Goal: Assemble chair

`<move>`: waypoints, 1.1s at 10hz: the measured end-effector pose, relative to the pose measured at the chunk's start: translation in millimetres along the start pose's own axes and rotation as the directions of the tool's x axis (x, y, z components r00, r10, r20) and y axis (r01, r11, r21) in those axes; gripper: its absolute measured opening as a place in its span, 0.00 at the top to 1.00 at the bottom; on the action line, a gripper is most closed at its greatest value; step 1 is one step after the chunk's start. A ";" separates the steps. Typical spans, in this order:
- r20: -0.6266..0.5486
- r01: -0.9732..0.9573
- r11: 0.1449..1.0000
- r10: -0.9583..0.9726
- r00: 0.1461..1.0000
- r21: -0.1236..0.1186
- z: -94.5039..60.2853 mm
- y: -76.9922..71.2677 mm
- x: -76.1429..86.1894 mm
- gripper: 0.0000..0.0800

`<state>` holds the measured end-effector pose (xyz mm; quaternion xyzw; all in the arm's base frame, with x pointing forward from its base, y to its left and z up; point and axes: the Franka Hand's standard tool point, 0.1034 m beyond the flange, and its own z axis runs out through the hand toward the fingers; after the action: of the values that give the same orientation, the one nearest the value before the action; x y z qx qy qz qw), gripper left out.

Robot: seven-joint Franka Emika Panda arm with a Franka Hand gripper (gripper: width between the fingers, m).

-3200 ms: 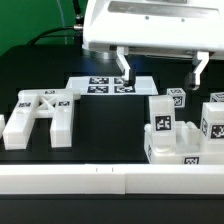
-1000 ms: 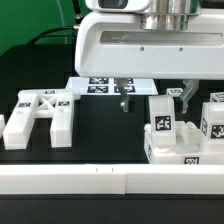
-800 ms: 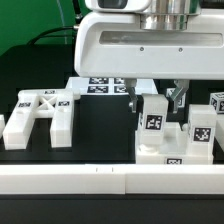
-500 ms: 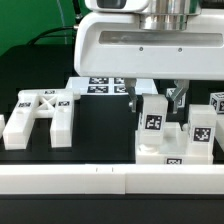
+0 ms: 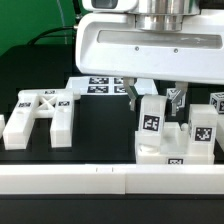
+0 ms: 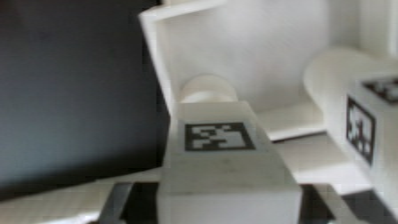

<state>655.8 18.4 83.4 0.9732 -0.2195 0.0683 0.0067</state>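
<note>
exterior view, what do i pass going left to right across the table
cross-braced plate → marker board → upright block → block at the right edge

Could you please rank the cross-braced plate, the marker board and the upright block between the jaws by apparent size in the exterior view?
1. cross-braced plate, largest.
2-3. upright block and marker board: their visible areas look alike, and the board lies farther back, partly hidden, so I leave them unranked.
</note>
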 end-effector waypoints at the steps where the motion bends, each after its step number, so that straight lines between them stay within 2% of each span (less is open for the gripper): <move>1: -0.003 -0.084 0.996 0.084 0.996 0.001 0.2 -0.4 0.5 0.64; 4: -0.001 -0.340 0.940 0.340 0.940 0.004 0.6 -0.8 0.4 0.64; 7: 0.018 -0.583 0.812 0.583 0.812 0.018 1.0 -1.1 0.2 0.64; 9: 0.032 -0.723 0.691 0.722 0.691 0.019 1.4 -3.2 -0.9 0.64; 11: 0.032 -0.719 0.695 0.719 0.695 0.019 1.4 -4.3 -1.5 0.64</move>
<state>656.5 22.8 81.8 0.8109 -0.5811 0.0581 -0.0374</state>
